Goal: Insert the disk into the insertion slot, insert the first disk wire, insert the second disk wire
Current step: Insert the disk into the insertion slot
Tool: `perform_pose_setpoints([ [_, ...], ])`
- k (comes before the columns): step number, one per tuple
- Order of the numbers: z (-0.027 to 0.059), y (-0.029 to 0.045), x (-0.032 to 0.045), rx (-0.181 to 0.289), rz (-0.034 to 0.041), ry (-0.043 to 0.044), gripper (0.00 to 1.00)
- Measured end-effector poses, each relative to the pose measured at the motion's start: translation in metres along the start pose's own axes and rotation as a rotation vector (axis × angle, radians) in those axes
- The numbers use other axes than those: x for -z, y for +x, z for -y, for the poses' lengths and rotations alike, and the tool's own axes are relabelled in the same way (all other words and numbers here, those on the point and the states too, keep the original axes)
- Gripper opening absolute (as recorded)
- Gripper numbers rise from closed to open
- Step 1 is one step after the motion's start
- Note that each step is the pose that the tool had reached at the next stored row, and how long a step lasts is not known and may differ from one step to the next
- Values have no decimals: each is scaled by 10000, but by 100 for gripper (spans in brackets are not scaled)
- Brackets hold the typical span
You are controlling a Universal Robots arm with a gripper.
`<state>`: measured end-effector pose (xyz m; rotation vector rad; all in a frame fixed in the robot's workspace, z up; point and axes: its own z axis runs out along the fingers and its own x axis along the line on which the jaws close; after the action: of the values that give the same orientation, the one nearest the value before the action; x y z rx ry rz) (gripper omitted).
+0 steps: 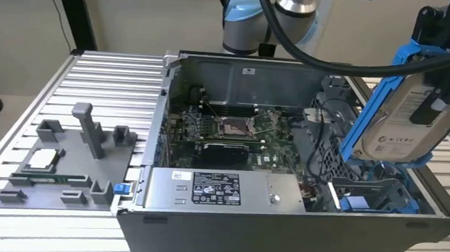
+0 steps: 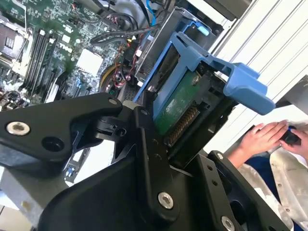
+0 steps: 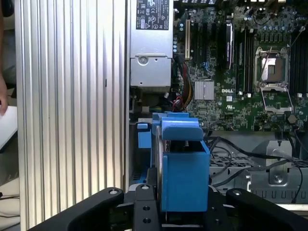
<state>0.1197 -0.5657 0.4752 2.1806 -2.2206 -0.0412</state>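
Note:
My gripper [image 1: 437, 102] is shut on the disk [image 1: 403, 123], a silver-grey drive with a white label in a bright blue carrier. It hangs tilted above the case's corner at the exterior view's right. The insertion slot [image 1: 367, 186], a grey perforated bay with blue tabs, lies just below the disk. In the second wrist view the black fingers [image 2: 144, 139] clamp the disk's green board side [image 2: 175, 103]. The first wrist view has the blue carrier [image 3: 185, 168] end-on above the bay. Black cables [image 1: 318, 150] lie beside the bay; I cannot tell which are the disk wires.
The open computer case holds a motherboard [image 1: 224, 132] and a grey power-supply box [image 1: 204, 190]. A grey parts tray [image 1: 56, 162] sits on the slatted aluminium table [image 1: 109, 76]. A person's hands [image 2: 262, 137] are beside the table. Thick black cables [image 1: 332, 65] hang over the case.

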Motion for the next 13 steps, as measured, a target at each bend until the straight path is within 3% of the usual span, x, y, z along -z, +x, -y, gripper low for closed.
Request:
perform_pose_setpoints([
  [13,57,41,-110,136,54,0,0],
])
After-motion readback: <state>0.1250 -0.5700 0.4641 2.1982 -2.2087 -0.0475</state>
